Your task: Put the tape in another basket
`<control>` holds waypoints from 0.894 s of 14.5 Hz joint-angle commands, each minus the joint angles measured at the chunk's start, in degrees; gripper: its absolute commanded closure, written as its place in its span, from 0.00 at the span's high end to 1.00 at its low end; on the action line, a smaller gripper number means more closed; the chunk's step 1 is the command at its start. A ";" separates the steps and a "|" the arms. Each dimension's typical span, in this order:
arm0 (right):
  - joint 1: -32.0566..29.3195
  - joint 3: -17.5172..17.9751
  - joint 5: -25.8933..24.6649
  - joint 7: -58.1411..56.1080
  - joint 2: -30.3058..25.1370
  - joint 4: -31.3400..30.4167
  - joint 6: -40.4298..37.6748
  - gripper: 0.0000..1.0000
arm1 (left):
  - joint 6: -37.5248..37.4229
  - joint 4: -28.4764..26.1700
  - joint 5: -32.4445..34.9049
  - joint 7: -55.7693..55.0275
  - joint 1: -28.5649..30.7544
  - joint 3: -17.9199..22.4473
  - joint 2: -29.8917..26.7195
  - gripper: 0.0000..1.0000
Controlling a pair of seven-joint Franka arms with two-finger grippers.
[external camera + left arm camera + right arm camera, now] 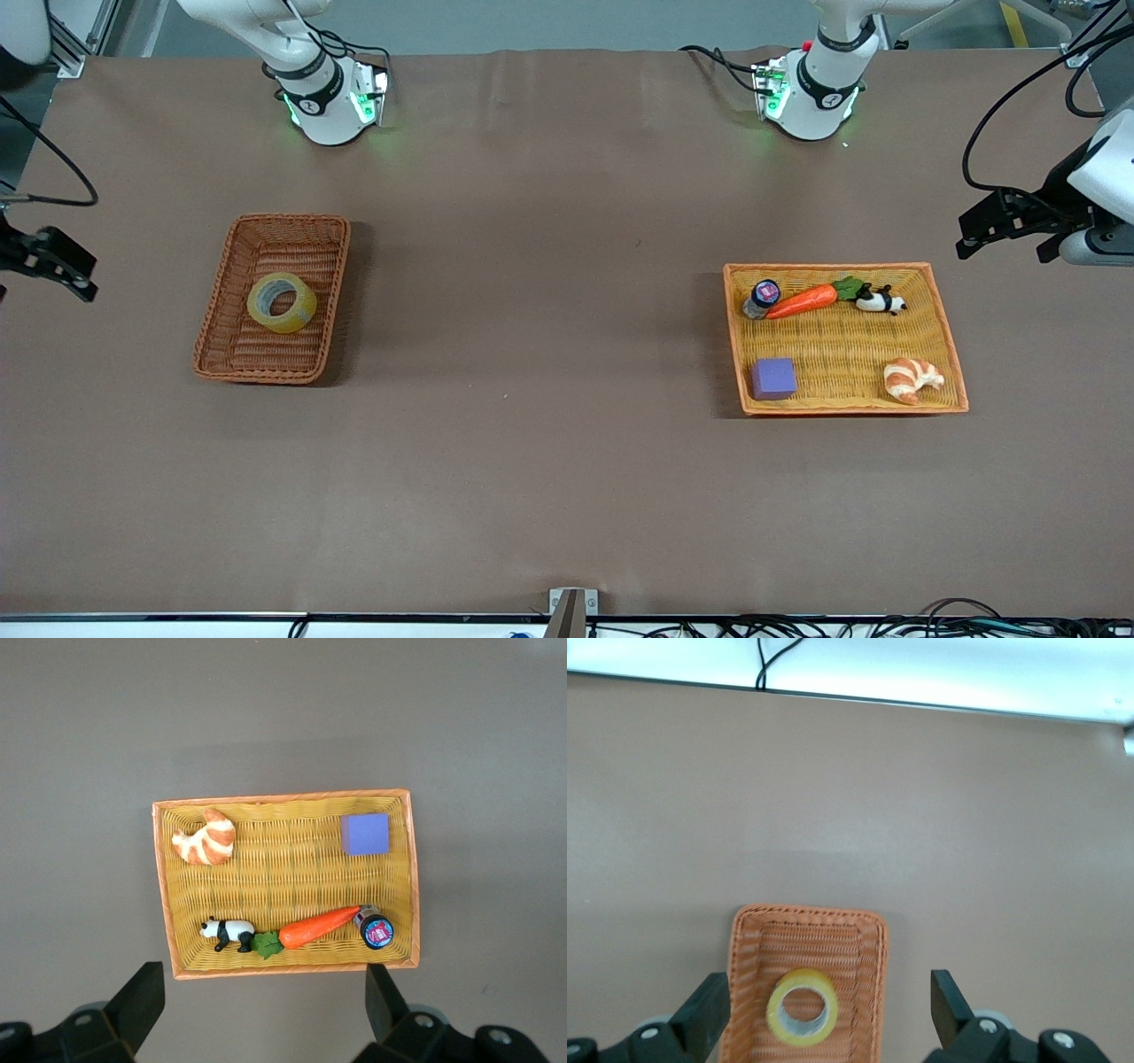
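**Ana:** Tape (282, 302) first, in the front view: where does it sit?

**Ben:** It lies flat in the dark reddish-brown basket (229, 354), in the left half of the frame, toward the right arm's end of the table. The light orange-yellow basket (948, 341) is well apart in the right half, holding a carrot (802, 301), a panda figure (877, 301), a small jar (762, 298), a purple block (773, 378) and a croissant (911, 379).

**Ana:** And the grippers there?

**Ben:** The right gripper (62, 266) shows at the left edge, the left gripper (992, 226) at the right edge, both up over bare table.

**Ana:** The left wrist view?

**Ben:** The left gripper (261, 1005) hangs along the bottom of the frame, fingers spread wide and holding nothing, above the light basket (164, 895) with its five things.

**Ana:** The right wrist view?

**Ben:** The right gripper (828, 1010) is likewise spread and empty at the bottom edge. The tape (802, 1007) lies in the dark basket (868, 957), low in the frame between the two fingers.
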 commanded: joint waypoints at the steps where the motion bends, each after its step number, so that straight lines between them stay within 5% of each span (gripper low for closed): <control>1: 1.24 0.75 0.31 12.38 0.76 4.35 -9.04 1.00 | -0.62 1.31 0.66 0.02 -0.24 0.26 0.28 1.00; 3: 2.31 1.02 1.19 19.44 -0.90 4.62 -11.97 1.00 | -0.62 1.66 0.66 0.11 -0.15 0.35 0.36 1.00; 13: 0.82 2.43 1.55 10.94 -1.00 4.44 -14.26 1.00 | -0.62 2.10 1.01 0.37 -0.06 0.35 0.45 1.00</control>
